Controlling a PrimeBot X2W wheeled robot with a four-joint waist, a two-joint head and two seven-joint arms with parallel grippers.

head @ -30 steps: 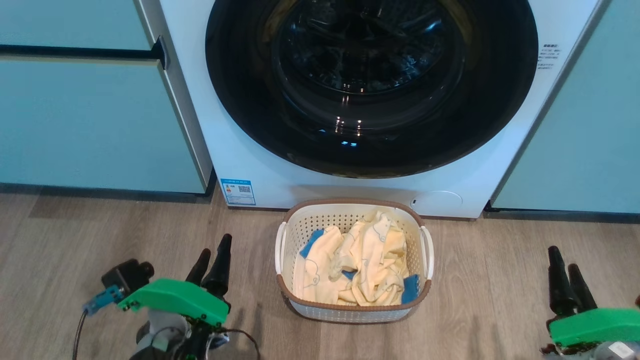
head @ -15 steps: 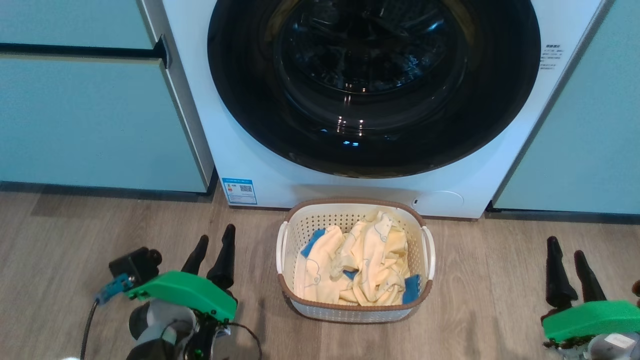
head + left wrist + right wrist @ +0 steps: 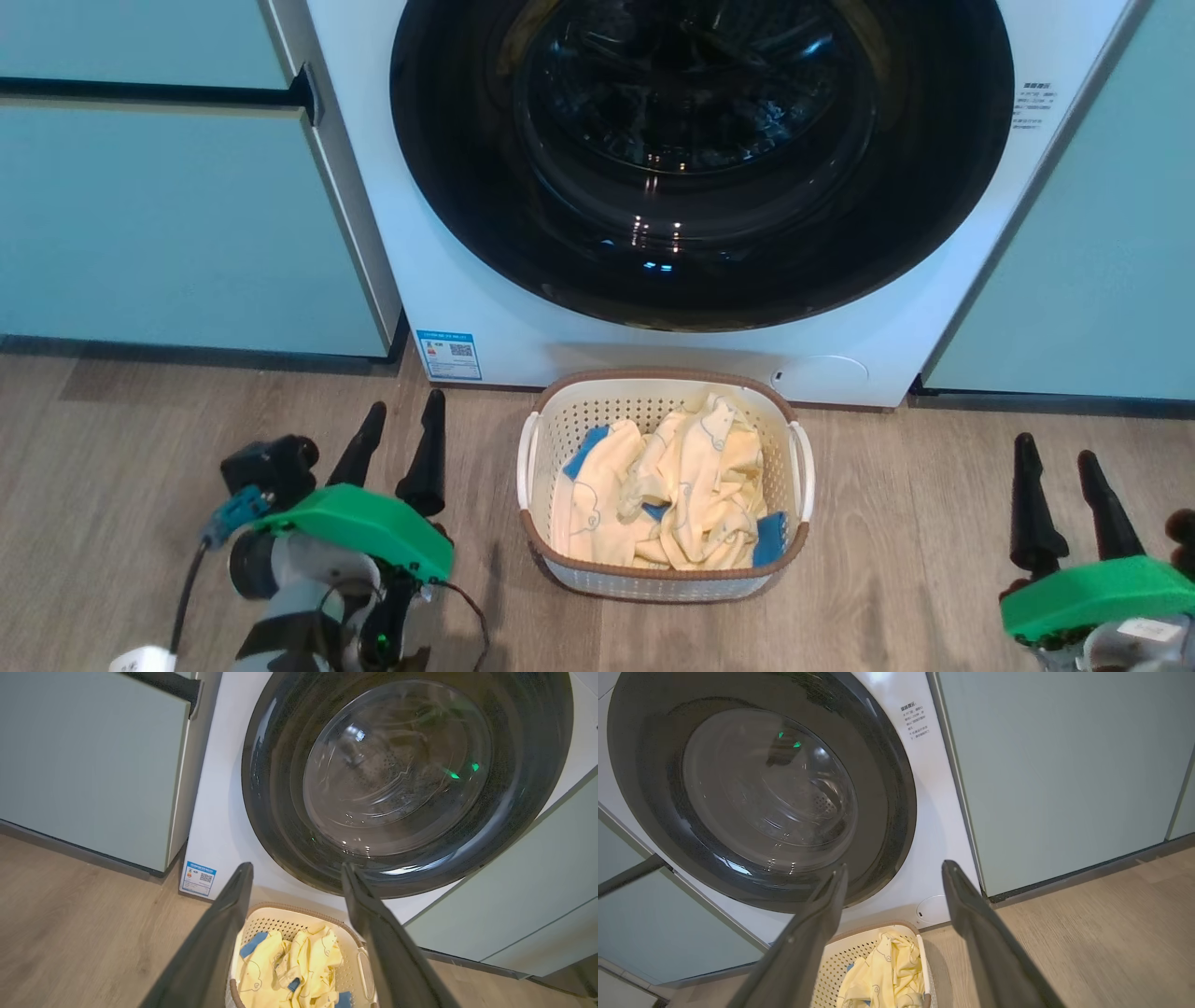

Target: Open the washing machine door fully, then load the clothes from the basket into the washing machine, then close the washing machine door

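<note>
Left tool [image 3: 405,403] lower left & right tool [image 3: 1056,448] lower right: both wide open, empty. Basket [image 3: 653,376] between them, btm centre. Clothes [image 3: 672,485] inside: soft, light, floppy; pinch a top fold. Washing machine door [image 3: 700,289] above, shut: rigid, glossy rim prob. slippery, so hook its edge.

Washing machine door [image 3: 700,159] sits shut over the drum mouth, upper centre: no way in. Basket [image 3: 653,378] stands on the floor [image 3: 121,448] at centre, just below the door, top open, clothes [image 3: 672,495] reachable from above. Floor runs free at lower left and lower right of the basket; left hand [image 3: 405,403] and right hand [image 3: 1056,448], fingers spread, hover there, well apart from it. Teal cabinets [image 3: 168,224] wall in the washing machine [image 3: 504,308] on both sides.
</note>
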